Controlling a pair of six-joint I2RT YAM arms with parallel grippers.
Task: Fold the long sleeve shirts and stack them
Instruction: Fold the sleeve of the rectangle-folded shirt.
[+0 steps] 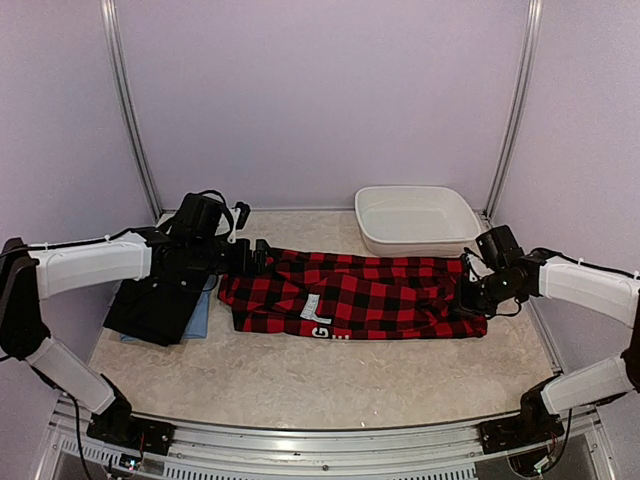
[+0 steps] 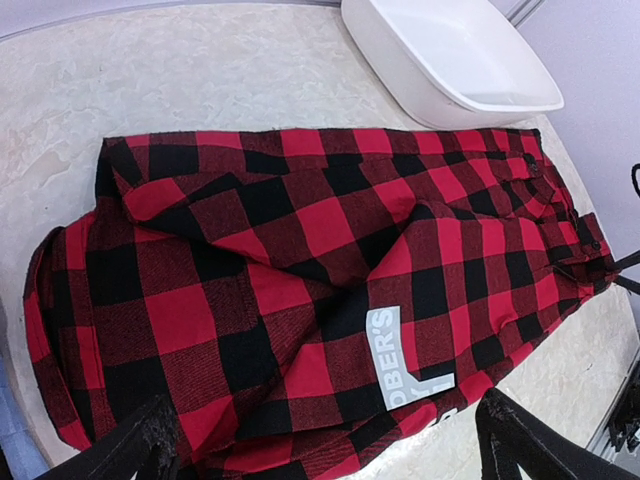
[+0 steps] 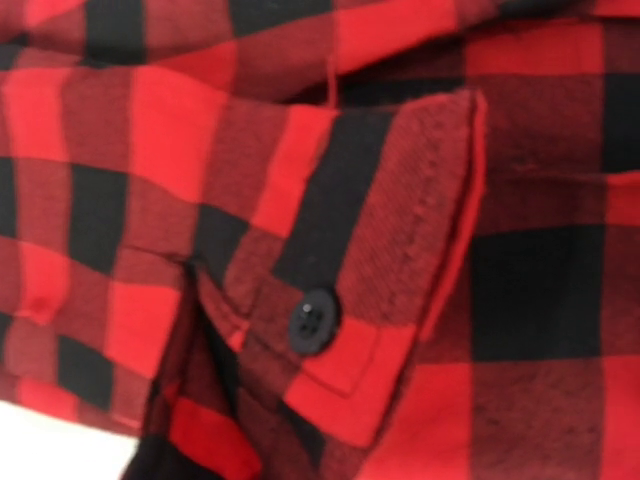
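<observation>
The red-and-black checked flannel shirt (image 1: 355, 295) lies folded into a long band across the middle of the table, a white printed label on its near side. It also fills the left wrist view (image 2: 300, 260). My left gripper (image 1: 255, 257) hovers over the shirt's left end, open and empty, its two fingers (image 2: 150, 440) wide apart. My right gripper (image 1: 470, 285) is at the shirt's right end, pressed into the cloth. The right wrist view shows only flannel and a buttoned cuff (image 3: 315, 320); its fingers are hidden. A folded black shirt (image 1: 155, 305) lies on a light blue one (image 1: 203, 312) at the left.
A white rectangular plastic basin (image 1: 415, 220) stands at the back right, just behind the shirt's right end; it also shows in the left wrist view (image 2: 450, 60). Purple walls close off the back and both sides. A metal rail runs along the near edge.
</observation>
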